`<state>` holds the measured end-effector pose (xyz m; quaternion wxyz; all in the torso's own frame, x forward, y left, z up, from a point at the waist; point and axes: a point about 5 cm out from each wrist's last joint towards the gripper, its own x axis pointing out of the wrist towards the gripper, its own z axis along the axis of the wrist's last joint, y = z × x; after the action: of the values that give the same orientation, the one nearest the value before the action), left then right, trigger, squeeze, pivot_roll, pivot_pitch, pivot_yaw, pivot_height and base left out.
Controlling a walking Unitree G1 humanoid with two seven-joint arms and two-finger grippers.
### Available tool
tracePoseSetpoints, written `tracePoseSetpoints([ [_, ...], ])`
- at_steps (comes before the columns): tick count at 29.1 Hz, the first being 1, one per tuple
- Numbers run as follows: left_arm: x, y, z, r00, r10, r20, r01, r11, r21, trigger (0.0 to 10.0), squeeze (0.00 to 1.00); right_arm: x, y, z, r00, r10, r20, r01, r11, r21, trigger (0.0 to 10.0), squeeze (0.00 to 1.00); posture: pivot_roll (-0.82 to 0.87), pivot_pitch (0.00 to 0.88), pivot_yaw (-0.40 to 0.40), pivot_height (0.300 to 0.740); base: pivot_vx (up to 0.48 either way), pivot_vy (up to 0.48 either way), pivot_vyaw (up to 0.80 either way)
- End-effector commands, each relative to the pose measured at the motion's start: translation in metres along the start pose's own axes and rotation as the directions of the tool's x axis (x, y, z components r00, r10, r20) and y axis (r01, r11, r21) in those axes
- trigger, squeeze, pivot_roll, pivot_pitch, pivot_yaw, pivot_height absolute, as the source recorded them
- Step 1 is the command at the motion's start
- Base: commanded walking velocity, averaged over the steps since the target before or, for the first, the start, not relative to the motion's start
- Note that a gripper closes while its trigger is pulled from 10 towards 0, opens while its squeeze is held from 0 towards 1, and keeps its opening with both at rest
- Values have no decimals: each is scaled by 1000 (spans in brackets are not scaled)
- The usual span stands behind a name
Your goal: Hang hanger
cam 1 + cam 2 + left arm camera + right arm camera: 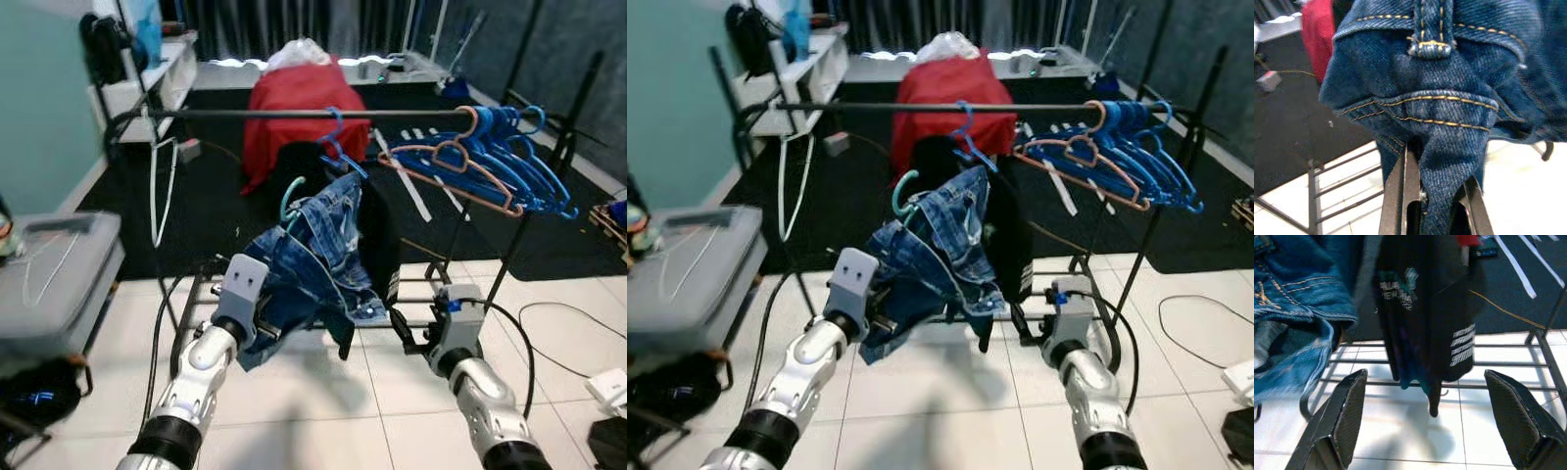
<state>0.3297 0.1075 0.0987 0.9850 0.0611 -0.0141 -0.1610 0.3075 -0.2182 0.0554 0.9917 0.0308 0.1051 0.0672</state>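
A pair of blue jeans (318,255) is draped on a teal hanger, whose hook (291,196) stands free below the black rail (245,115). My left gripper (263,328) is shut on the lower denim; in the left wrist view its fingers (1400,191) pinch a fold of the jeans (1440,107). To the right of the jeans, my right gripper (404,328) is low and open, with nothing between its fingers (1347,411). Just beyond it hangs a black printed shirt (1425,308) from a blue hanger (338,137) on the rail.
A bunch of blue and pink hangers (495,157) crowds the rail's right end. A white hanger (162,186) hangs near its left end. A grey case (54,274) stands at my left. The rack's low bars (1498,364) and floor cables (563,323) lie ahead.
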Motion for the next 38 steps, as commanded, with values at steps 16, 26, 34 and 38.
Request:
tracePoseSetpoints([
  [16,4,17,-5,978,152,-146,-145,988,61,10000,0,2,3,3,1000,8,11,-8,1000,16,10000,0,-141,0,2,740,451,0,0],
  [26,7,18,-2,970,180,-161,-176,984,39,10000,0,3,4,3,1000,7,13,-7,1000,18,10000,0,-151,0,11,740,362,0,0],
  [34,10,17,2,967,192,-167,-193,981,12,10000,0,3,4,3,1000,6,12,-6,1000,19,10000,0,-148,0,8,740,362,0,0],
  [38,11,17,9,969,205,-135,-216,974,-69,10000,0,2,4,2,1000,7,8,-7,1000,19,10000,0,-149,0,9,740,230,0,0],
])
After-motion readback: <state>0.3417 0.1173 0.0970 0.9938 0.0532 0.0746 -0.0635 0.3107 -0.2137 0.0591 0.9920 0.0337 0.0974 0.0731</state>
